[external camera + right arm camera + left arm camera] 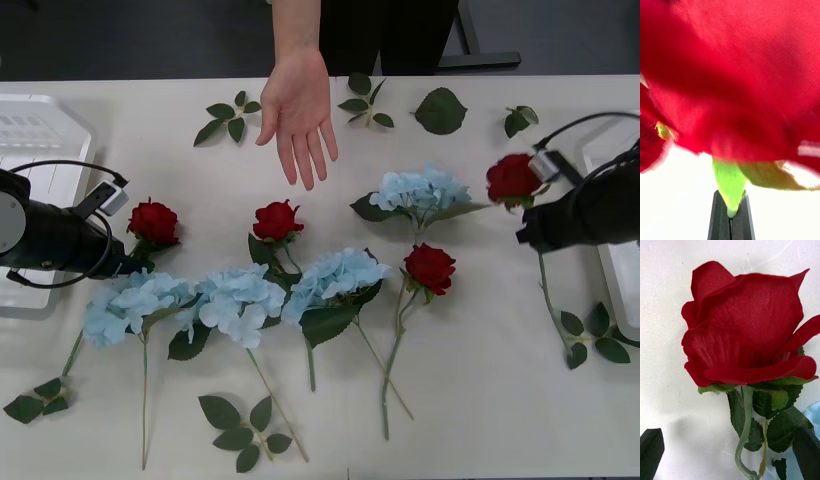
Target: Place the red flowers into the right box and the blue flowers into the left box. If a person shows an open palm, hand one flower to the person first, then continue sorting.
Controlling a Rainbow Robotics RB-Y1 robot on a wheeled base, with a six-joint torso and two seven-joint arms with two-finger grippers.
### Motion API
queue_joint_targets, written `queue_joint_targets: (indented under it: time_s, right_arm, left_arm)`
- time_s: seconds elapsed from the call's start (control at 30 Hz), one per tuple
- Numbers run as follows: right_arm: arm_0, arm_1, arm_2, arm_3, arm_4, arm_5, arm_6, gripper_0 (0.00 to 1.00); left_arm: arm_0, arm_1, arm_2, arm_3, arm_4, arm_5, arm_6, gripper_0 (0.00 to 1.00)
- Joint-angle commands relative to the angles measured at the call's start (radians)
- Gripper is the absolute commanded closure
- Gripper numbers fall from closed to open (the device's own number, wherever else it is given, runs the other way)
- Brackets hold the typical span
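Four red flowers show in the front view. My right gripper (pixel 527 230) (pixel 730 220) is shut on the stem of one red rose (pixel 513 178) (pixel 730 82), just under its bloom and near the right box (pixel 612 268). My left gripper (pixel 124 262) (pixel 729 434) is open, its fingers on either side of the stem of another red rose (pixel 153 222) (pixel 747 322) lying on the table by the left box (pixel 35 135). Two more roses (pixel 277 220) (pixel 430 267) and several blue flowers (pixel 238 300) (pixel 420 190) lie mid-table. A person's open palm (pixel 300 110) reaches over the far edge.
Loose green leaf sprigs (pixel 232 115) (pixel 440 110) (pixel 240 428) (pixel 590 335) are scattered over the white table. Long stems run toward the near edge. The blooms lie close together in the middle.
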Motion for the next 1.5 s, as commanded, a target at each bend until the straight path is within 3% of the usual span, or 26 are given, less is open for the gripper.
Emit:
queue_joint_targets:
  time_s: [0.03,0.43,0.77,1.5]
  right_arm:
    - [-0.099,0.011,-0.053,-0.033,-0.16,-0.143,0.107,1.0]
    - [-0.395,0.055,0.248,-0.016,-0.454,-0.845,0.252,1.0]
    - [-0.597,0.158,0.258,-0.005,-0.443,-0.93,0.289,1.0]
    - [-0.613,0.192,0.268,-0.005,-0.519,-0.967,0.314,1.0]
  left_arm:
    - [-0.042,-0.005,-0.009,0.003,-0.009,-0.012,0.0,0.0]
    - [-0.042,-0.005,-0.009,0.003,-0.009,-0.012,0.0,0.0]
    - [-0.042,-0.005,-0.009,0.003,-0.009,-0.012,0.0,0.0]
    - [-0.042,-0.005,-0.009,0.003,-0.009,-0.012,0.0,0.0]
